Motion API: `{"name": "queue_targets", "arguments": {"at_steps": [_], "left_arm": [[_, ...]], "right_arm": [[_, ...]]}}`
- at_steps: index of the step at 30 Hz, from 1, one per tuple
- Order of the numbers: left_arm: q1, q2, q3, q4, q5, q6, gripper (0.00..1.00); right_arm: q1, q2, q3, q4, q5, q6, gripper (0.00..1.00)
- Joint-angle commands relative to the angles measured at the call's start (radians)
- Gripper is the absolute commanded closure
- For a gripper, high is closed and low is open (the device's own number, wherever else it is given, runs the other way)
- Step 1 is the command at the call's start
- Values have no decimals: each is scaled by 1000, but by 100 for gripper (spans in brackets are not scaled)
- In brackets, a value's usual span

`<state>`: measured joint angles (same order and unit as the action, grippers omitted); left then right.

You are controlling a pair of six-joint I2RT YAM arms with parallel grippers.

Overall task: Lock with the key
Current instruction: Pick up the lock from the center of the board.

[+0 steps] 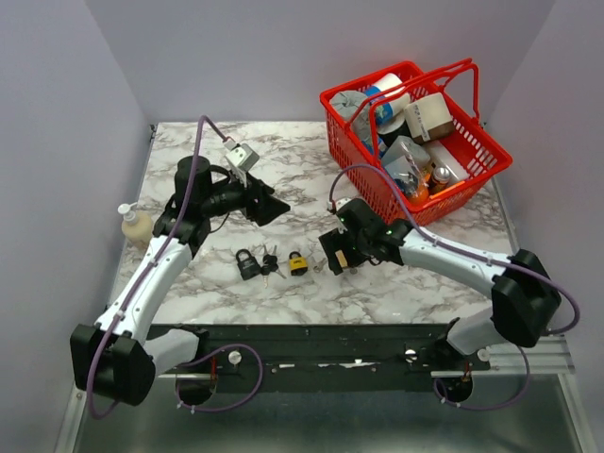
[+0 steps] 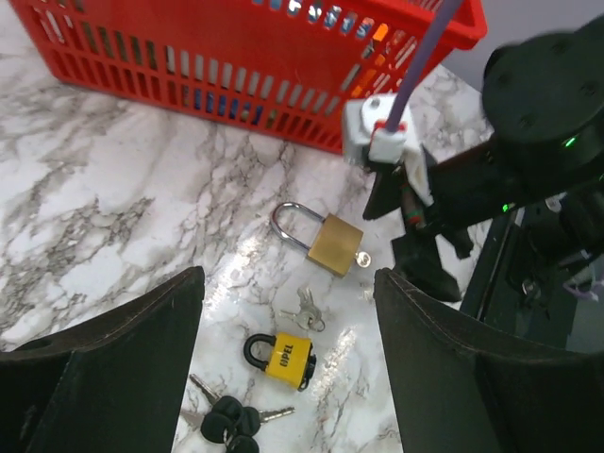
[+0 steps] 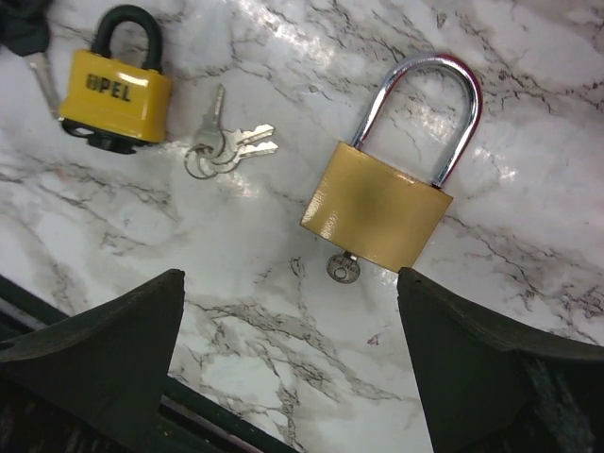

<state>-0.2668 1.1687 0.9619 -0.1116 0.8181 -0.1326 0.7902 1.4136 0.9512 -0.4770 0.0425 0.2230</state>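
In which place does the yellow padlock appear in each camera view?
Top external: yellow padlock just below the middle of the picture.
Left wrist: low centre.
Right wrist: upper left.
Shared landmark: black-headed keys, lying beside it in every view.

Two arms off the black base rail (image 1: pixel 359 344), and what a livery: the left arm (image 1: pixel 146 278) and right arm (image 1: pixel 448 257) both wear smooth white shells between chunky black joints. Purple cables (image 1: pixel 193 179) loop along each one and curl again just below the rail. Far from the rail, on the right arm, a green light (image 1: pixel 389 229) glows. The fingers (image 3: pixel 94 359) are broad, matte black wedges
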Motion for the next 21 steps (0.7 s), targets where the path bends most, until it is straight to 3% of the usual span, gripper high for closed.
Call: {"name": "queue_targets", "arguments": {"at_steps": [1, 21], "left_arm": [[14, -98, -38, 41, -114, -104, 20], [15, -205, -103, 85, -129, -196, 19]], "right_arm": [[18, 100, 63, -97, 172, 120, 0], [-17, 304, 144, -140, 231, 214, 0]]}}
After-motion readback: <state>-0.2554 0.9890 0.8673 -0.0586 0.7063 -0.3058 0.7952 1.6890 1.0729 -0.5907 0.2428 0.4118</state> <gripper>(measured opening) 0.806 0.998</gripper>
